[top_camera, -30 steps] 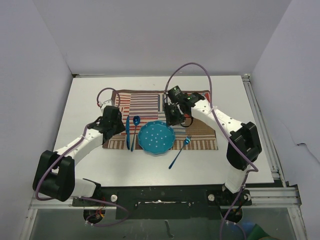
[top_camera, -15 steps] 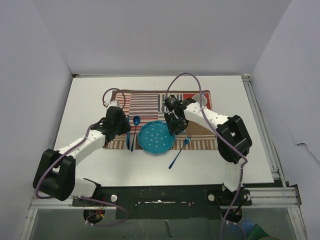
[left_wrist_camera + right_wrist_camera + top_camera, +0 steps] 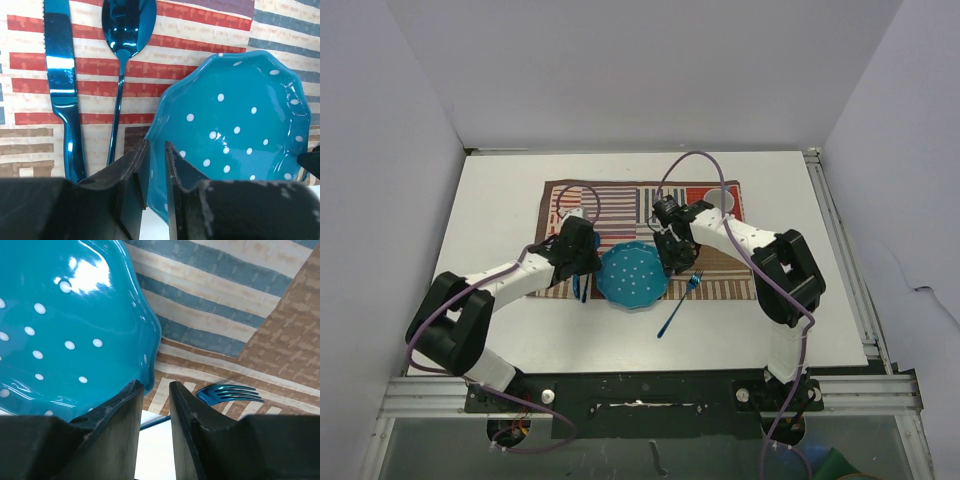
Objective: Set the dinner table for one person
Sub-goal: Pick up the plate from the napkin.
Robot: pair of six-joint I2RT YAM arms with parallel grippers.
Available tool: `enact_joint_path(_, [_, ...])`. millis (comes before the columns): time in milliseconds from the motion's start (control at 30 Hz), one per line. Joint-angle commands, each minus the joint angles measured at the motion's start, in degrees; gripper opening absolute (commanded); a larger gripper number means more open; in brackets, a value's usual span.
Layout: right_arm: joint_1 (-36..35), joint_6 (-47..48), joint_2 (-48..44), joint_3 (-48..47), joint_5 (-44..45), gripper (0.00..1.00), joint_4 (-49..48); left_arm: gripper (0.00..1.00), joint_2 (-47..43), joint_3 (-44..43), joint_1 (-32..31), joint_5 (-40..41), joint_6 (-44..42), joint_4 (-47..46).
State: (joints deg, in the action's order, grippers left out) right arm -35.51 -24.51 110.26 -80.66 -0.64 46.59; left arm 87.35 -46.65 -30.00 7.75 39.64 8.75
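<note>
A teal plate (image 3: 633, 277) with white dots lies on the striped mat (image 3: 610, 200), which lies on the white dinner table (image 3: 500, 200). My left gripper (image 3: 582, 265) is at the plate's left edge. In the left wrist view, its jaws (image 3: 156, 145) are part open around the plate's wavy rim (image 3: 230, 115). A blue knife (image 3: 62, 90) and spoon (image 3: 127, 30) lie just left of the plate. My right gripper (image 3: 672, 262) hovers at the plate's right edge. Its jaws (image 3: 154, 385) stand narrowly open beside the rim (image 3: 75, 315), with mat, table and the fork's handle between them.
A blue fork (image 3: 678, 305) lies slanted off the mat's front edge, its tines (image 3: 227, 392) right of my right fingers. A white cup (image 3: 722, 200) stands on the mat's far right corner. Aluminium rails (image 3: 840, 250) run along the table's right side.
My left gripper has moved right, past the knife and spoon, to the plate's left rim, and its jaws have narrowed around it. My right gripper has dropped to the plate's right edge, uncovering the cup.
</note>
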Motion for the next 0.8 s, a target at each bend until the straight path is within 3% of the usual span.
enact_joint_path(0, [0.76, 0.34, -0.25, 0.56, -0.17, 0.29, -2.2, 0.18, 0.27, -3.34, -0.89, 1.71, -0.12, -1.74])
enact_joint_path(767, [1.85, 0.05, 0.09, 4.28, -1.81, 0.27, -4.93, 0.15, 5.31, -5.54, -3.51, 6.04, 0.16, 3.03])
